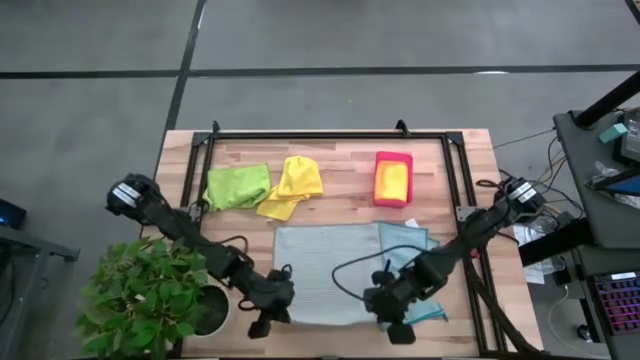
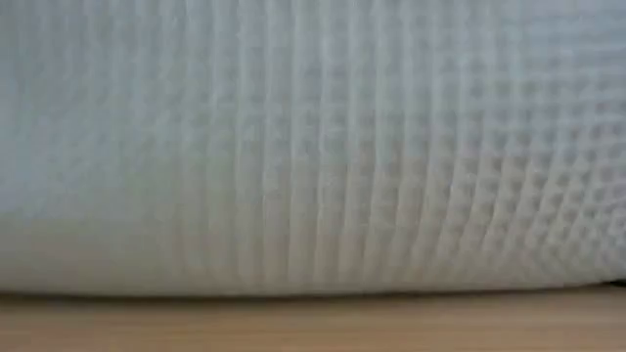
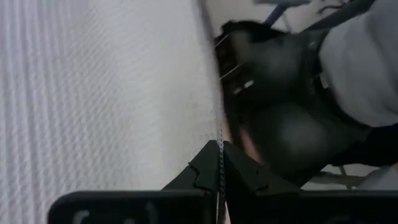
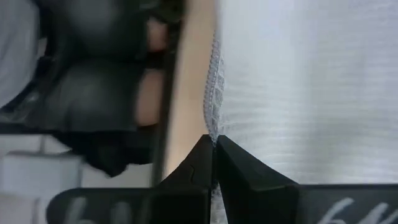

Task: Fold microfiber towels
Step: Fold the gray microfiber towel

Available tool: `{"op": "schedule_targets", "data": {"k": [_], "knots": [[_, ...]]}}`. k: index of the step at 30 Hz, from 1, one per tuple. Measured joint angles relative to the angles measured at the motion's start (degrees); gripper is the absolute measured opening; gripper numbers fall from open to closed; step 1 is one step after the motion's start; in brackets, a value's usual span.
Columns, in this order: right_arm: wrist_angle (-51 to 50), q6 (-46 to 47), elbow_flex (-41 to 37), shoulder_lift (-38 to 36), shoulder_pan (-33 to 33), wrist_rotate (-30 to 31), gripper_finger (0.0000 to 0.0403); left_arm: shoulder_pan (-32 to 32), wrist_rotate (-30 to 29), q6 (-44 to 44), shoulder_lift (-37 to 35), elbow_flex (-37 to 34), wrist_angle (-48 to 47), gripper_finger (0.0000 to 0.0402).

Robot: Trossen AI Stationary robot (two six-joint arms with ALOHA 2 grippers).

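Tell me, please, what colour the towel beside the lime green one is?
Yellow towel; the high view shows it best, touching the lime green towel.

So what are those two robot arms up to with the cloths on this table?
They are folding towels. Both arms reach to the near edge of a large grey towel spread flat on the wooden table. The left gripper and the right gripper each have their jaws shut on that edge. A light blue towel lies partly under the grey one. Farther back lie a green towel, a yellow towel and a pink-red tray with a yellow cloth in it.
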Motion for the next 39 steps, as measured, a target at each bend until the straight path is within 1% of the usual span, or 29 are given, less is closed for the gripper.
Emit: {"op": "schedule_targets", "data": {"k": [4,7,11,16,22,24,29,34,39], "knots": [[-6.16,-4.45,0.0,-1.39,-3.41,6.8,0.0009,1.58,-0.74,-0.41,0.15,-0.33,-6.78,0.0],[-10.5,-8.08,0.0,-1.6,-6.75,13.14,0.0009,3.53,-4.16,0.88,-0.94,-0.33,-14.32,0.0],[-12.3,-14.43,-0.48,-0.9,-11.59,17.73,0.0009,7.63,-8.73,4.13,-2.15,-0.33,-23.12,0.0],[-12.4,-20.17,-1.62,0.0,-18.14,18.91,0.0009,13.94,-12.15,10.15,-2.1,-0.67,-28.77,0.0],[-11.42,-22.56,-5.11,0.06,-23.68,19.13,0.0009,20.14,-13.09,15.91,-1.98,-1.18,-29.07,0.0],[-10.23,-22.81,-6.39,0.06,-24.91,20.09,0.0009,21.71,-13.07,16.94,-1.98,-1.2,-29.24,0.0],[-4.84,-24.29,-9.68,0.06,-26.49,21.02,0.0009,24.62,-13.6,18.07,-1.98,-1.2,-30.65,0.0],[-2.02,-25.7,-10.71,0.06,-27.02,24.59,0.0009,26.08,-16.21,18.14,-1.98,-1.25,-32.75,0.0],[-0.05,-27.2,-11.02,0.08,-27.29,24.59,0.0009,26.31,-16.75,18.4,-1.98,-1.25,-33.02,0.0]]}}
